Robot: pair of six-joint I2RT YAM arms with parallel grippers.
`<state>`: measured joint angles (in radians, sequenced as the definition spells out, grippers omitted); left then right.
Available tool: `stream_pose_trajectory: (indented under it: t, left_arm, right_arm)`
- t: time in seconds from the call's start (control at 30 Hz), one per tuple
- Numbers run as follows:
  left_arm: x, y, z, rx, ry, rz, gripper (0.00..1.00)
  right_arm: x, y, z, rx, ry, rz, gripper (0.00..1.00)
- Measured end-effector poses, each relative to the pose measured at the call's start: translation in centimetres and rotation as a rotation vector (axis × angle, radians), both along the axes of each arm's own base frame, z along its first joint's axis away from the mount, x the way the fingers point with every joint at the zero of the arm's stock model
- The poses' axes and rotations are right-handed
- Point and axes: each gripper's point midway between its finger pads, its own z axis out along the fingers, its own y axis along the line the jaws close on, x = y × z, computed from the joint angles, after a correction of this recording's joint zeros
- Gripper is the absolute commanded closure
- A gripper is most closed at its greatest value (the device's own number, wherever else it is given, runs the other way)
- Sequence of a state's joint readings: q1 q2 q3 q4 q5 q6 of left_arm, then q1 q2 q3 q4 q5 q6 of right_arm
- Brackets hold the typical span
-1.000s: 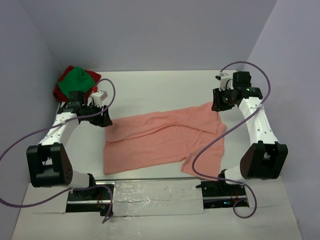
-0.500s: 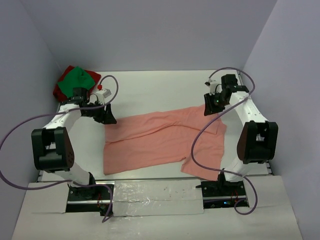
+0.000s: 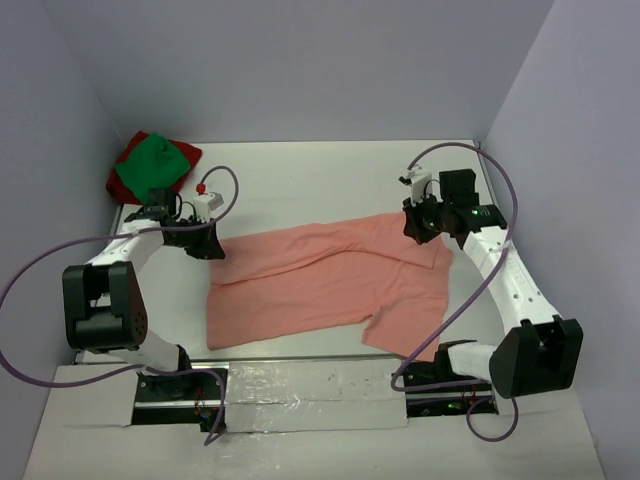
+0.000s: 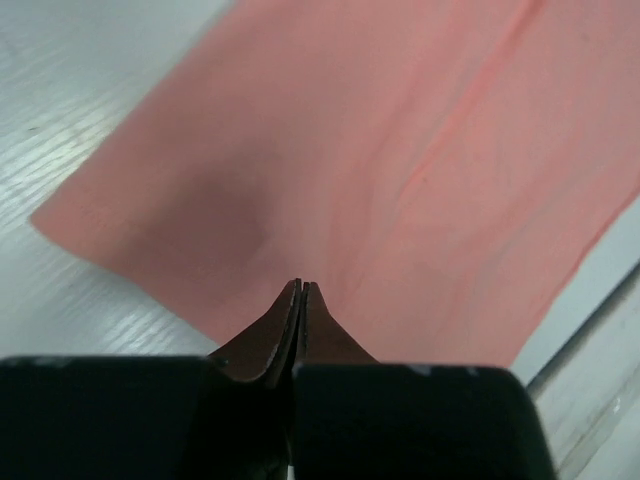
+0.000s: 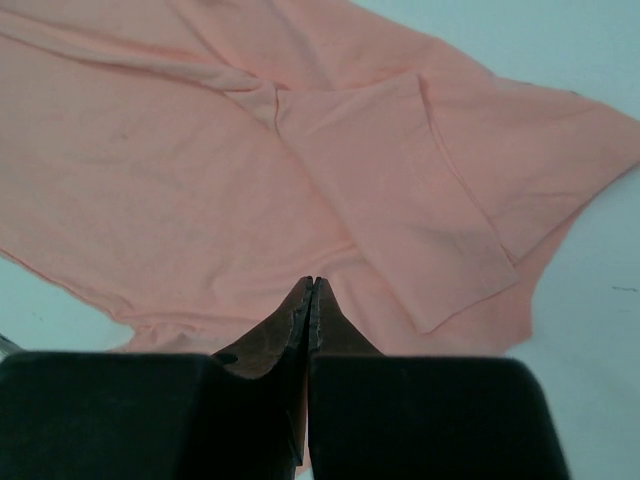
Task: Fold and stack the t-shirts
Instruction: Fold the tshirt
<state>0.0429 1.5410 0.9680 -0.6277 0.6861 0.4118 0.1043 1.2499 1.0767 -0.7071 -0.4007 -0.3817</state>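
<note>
A large salmon-pink t-shirt (image 3: 320, 280) lies spread flat across the middle of the table. At the back left a bright green t-shirt (image 3: 150, 165) sits bunched on a dark red one (image 3: 122, 180). My left gripper (image 3: 213, 243) hovers at the pink shirt's far left corner. In the left wrist view its jaws (image 4: 300, 285) are shut tip to tip above the flat cloth (image 4: 400, 150), with nothing between them. My right gripper (image 3: 412, 225) is over the shirt's far right corner by a sleeve. Its jaws (image 5: 311, 281) are likewise shut and empty above the cloth (image 5: 200, 180).
Grey walls close in the white table (image 3: 300, 180) on the left, back and right. Purple cables (image 3: 225, 190) loop from both arms above the table. A taped metal rail (image 3: 310, 385) runs along the near edge between the arm bases.
Both grippers have gone from partly open to shut. The right arm's elbow has swung outward while its gripper stayed by the shirt's far right corner. The left gripper dropped slightly toward the left corner.
</note>
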Motion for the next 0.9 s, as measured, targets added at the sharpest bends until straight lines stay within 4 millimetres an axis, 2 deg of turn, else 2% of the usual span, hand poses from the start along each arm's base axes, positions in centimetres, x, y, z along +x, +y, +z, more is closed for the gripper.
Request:
stream_pose_trajectory:
  t: [0.2, 0.33, 0.47, 0.73, 0.9]
  left_arm:
    - [2.5, 1.4, -1.1, 0.066, -0.017, 0.133, 1.00]
    - [3.3, 2.0, -3.3, 0.106, 0.026, 0.181, 1.00]
    - [3.4, 1.6, -6.0, 0.146, 0.108, 0.170, 1.00]
    - [6.1, 0.0, -6.1, 0.190, 0.082, 0.146, 1.00]
    - [8.5, 1.0, -5.9, 0.255, 0.020, 0.241, 1.00]
  right_arm:
    - [0.3, -0.3, 2.7, 0.008, -0.109, -0.035, 1.00]
    - [0.1, -0.3, 3.5, 0.016, -0.132, -0.044, 1.00]
    - [0.2, -0.6, 4.3, 0.009, -0.149, -0.067, 1.00]
    - [1.0, -1.4, 8.6, -0.008, -0.255, -0.103, 1.00]
    - [1.3, -1.4, 11.0, 0.004, -0.309, -0.113, 1.00]
